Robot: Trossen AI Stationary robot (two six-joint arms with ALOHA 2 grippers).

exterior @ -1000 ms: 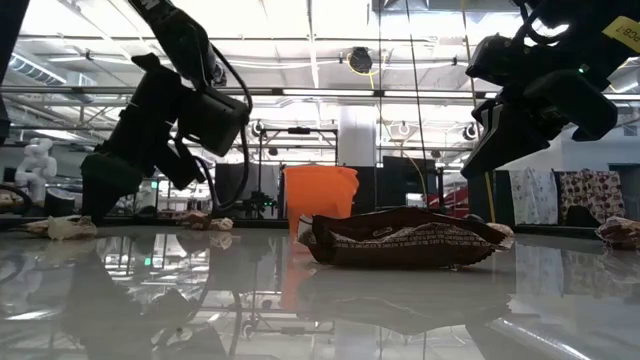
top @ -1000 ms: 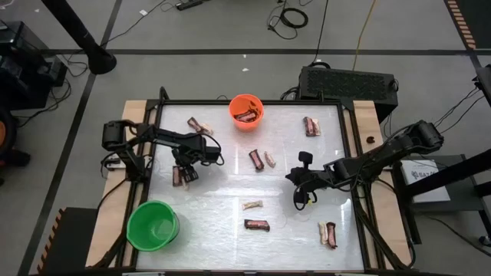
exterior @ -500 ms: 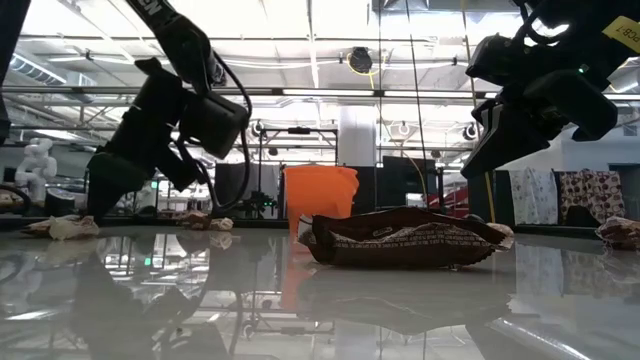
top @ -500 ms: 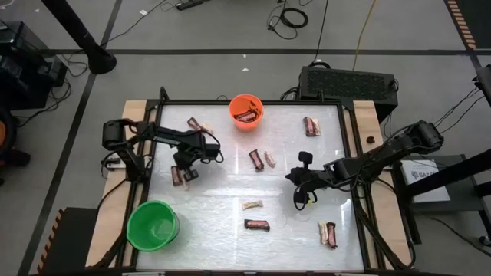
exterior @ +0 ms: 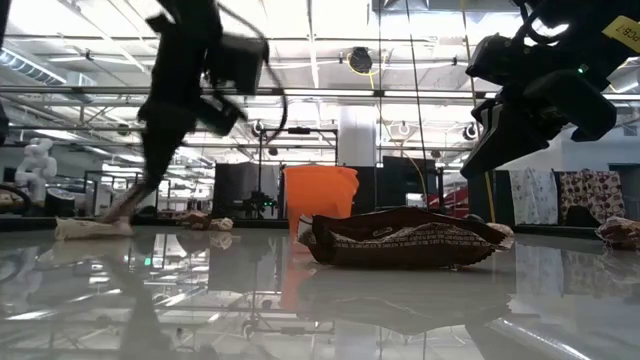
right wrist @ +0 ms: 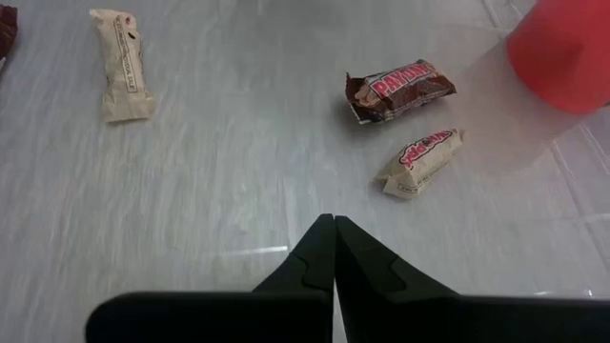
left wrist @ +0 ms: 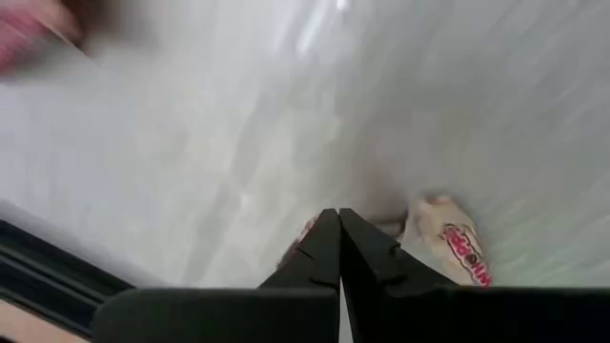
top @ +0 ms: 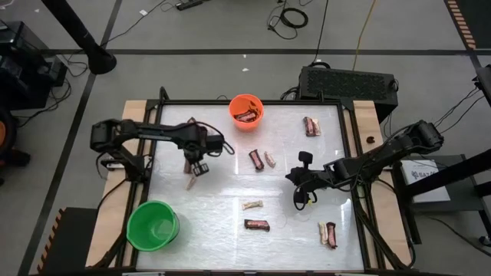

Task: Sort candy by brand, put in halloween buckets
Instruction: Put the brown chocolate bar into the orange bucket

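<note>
Since a second ago, left gripper (top: 195, 173) shifts right and closes; a pale candy (top: 192, 184) lies at its tips, grip unclear. Right gripper (top: 299, 198) hovers closed mid-table. Glossy white table (top: 230, 195) carries scattered candy, green bucket (top: 153, 225) near, orange bucket (top: 246, 112) far; cables cross grey floor (top: 230, 27) beyond.
</note>
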